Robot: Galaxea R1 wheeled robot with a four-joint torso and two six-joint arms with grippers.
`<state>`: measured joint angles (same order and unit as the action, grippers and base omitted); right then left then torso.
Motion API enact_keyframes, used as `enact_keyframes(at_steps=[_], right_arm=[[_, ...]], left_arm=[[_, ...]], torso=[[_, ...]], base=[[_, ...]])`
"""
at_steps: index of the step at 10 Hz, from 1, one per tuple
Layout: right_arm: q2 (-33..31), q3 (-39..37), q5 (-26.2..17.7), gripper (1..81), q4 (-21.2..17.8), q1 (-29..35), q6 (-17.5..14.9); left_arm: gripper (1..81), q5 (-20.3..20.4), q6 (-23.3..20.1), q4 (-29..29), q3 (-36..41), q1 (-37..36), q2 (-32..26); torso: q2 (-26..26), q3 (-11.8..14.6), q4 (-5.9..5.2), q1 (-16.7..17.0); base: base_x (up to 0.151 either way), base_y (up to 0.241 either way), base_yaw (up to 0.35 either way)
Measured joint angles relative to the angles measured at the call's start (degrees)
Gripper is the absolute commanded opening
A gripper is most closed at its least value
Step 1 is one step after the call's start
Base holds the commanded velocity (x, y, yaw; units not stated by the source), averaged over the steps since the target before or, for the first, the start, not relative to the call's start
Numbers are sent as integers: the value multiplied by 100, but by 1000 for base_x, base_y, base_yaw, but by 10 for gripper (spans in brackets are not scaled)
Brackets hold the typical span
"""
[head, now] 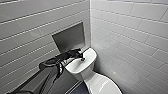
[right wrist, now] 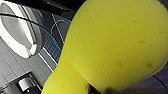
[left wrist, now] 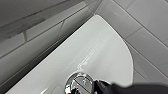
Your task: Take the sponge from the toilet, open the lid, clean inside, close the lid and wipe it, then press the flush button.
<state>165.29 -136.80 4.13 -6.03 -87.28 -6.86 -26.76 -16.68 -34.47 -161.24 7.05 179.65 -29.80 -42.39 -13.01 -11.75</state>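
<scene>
The flush button [left wrist: 80, 84] sits just beside the left end effector [head: 81, 58], grip unclear; right end effector [right wrist: 100, 90] grips the sponge [right wrist: 112, 42].

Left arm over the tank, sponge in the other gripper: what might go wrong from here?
1. The left gripper is at the rim of the flush button, not its middle; it may slip off the glossy chrome without a full press.
2. The sponge hangs above the floor, apart from the toilet; a loose hold would drop it.
</scene>
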Motion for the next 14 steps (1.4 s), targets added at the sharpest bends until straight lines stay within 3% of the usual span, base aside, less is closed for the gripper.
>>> enact_keyframes(at_steps=[7, 12, 14], right_arm=[[20, -5, 0, 10, 0, 0, 0], [39, -10, -4, 10, 0, 0, -16], [56, -10, 20, 10, 0, 0, -16]], left_arm=[[10, 30, -7, 319, -56, 6, 72], [10, 207, -18, 385, -83, 260, 98], [10, 389, -18, 385, -85, 199, 133]], torso=[[2, -90, 0, -2], [0, -92, 0, -2], [0, -230, 0, 0]], base=[[0, 0, 0], [0, 0, 0], [0, 0, 0]])
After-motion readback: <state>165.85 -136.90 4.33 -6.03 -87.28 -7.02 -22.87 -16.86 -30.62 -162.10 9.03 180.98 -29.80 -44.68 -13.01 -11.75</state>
